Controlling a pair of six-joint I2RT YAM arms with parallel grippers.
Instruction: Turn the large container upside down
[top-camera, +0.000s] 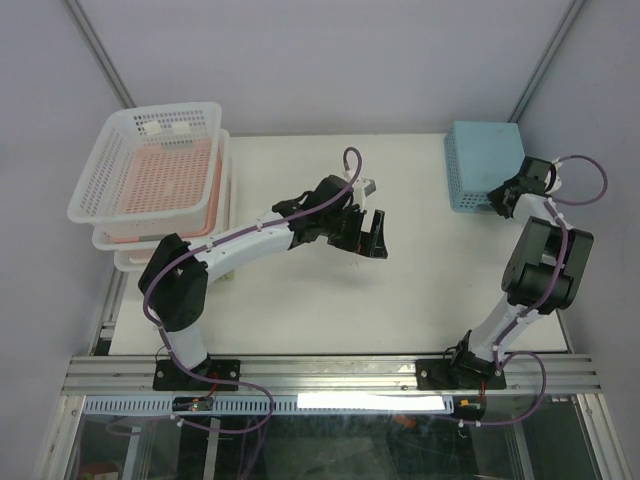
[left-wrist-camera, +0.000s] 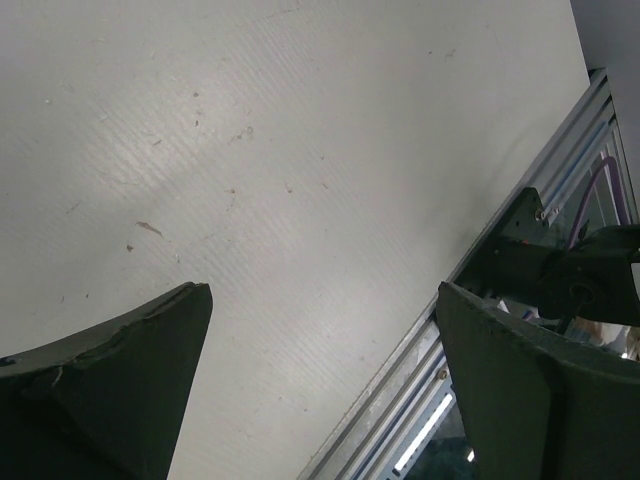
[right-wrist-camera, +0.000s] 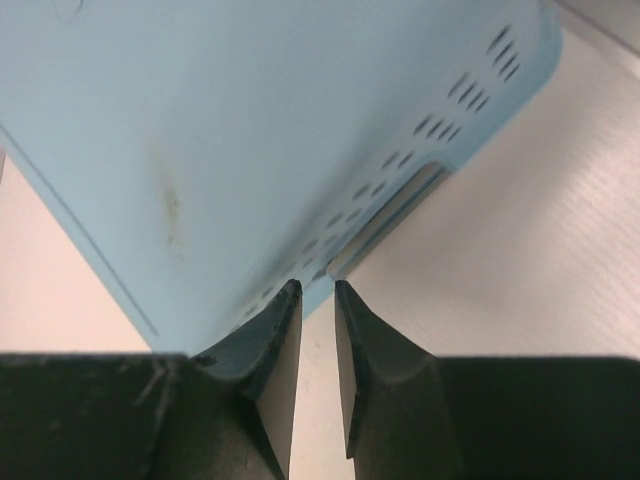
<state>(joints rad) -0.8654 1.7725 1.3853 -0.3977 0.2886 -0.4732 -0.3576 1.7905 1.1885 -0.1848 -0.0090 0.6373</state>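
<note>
The large container (top-camera: 92, 175) sits at the far left corner of the table (top-camera: 400, 300), upright with its open side up. It is the top one of a stack of three white perforated baskets, and the edges of the two white baskets (top-camera: 225, 190) beneath it show past its front and right sides. A pinkish colour shows through its perforated base. Neither arm touches the stack. The left gripper (top-camera: 365, 236) hangs over the middle of the table, well apart from the stack. Its two dark fingers (left-wrist-camera: 130, 370) are spread wide with only bare table surface between them. One blue container (top-camera: 480, 160) stands at the far right of the table, bottom up, with rows of short slots along its side walls. The right gripper (top-camera: 503, 200) is at this container's near edge. The right wrist view shows its jaws drawn together to a thin slit, with the tips right against the blue wall's lower edge. Whether any of that edge is pinched between them cannot be told. In all there are two arms, three white baskets and one blue container.
</note>
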